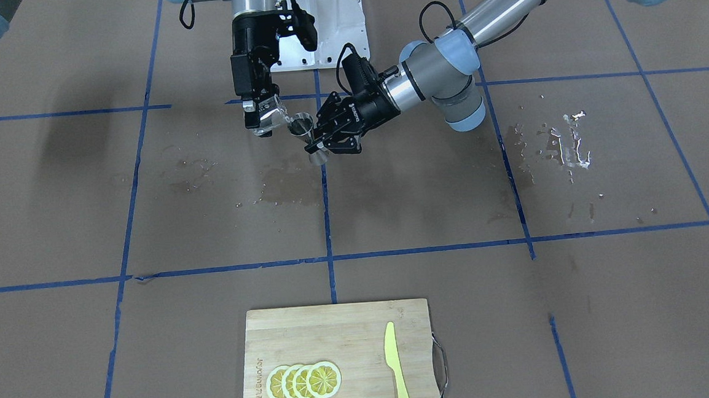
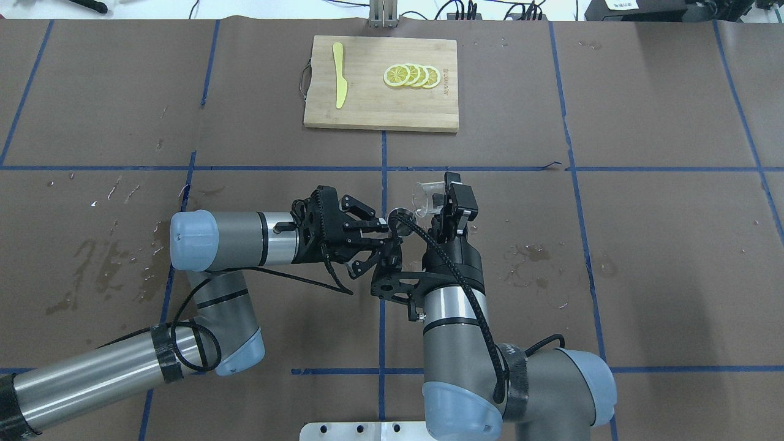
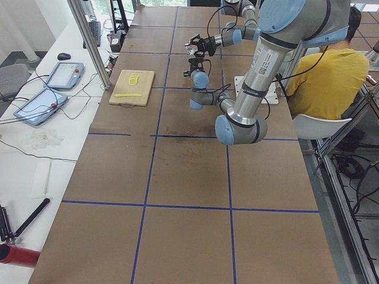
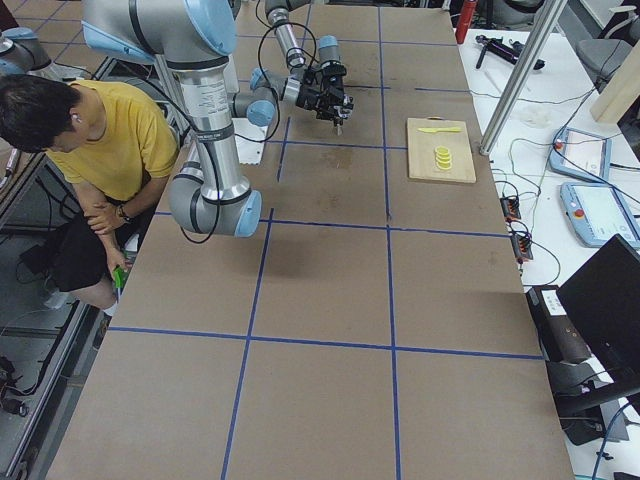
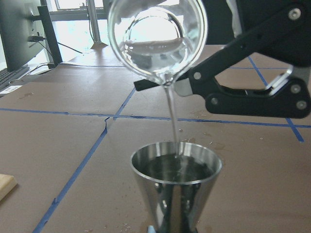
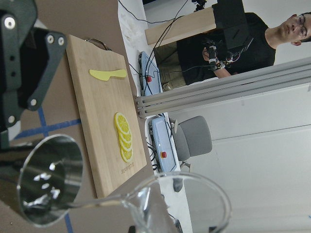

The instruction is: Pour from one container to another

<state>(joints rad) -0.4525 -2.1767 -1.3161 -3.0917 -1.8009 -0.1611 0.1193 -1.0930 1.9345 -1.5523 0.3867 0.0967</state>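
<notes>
- Pouring looks under way: the right gripper (image 2: 442,199) clamps the tilted measuring cup (image 5: 156,39), at 12 o'clock above the jigger (image 5: 176,179).
- The left gripper (image 2: 391,237) grips the jigger upright.
- A thin stream (image 5: 173,121) lands inside; tilt gradually, lip centred, and stop before it overflows.

A robotics lab, plainly: a brown-papered table (image 3: 183,177) gridded in blue tape (image 1: 327,225), with teach pendants (image 3: 64,74) lying on the white bench (image 3: 35,177) beside it.
</notes>
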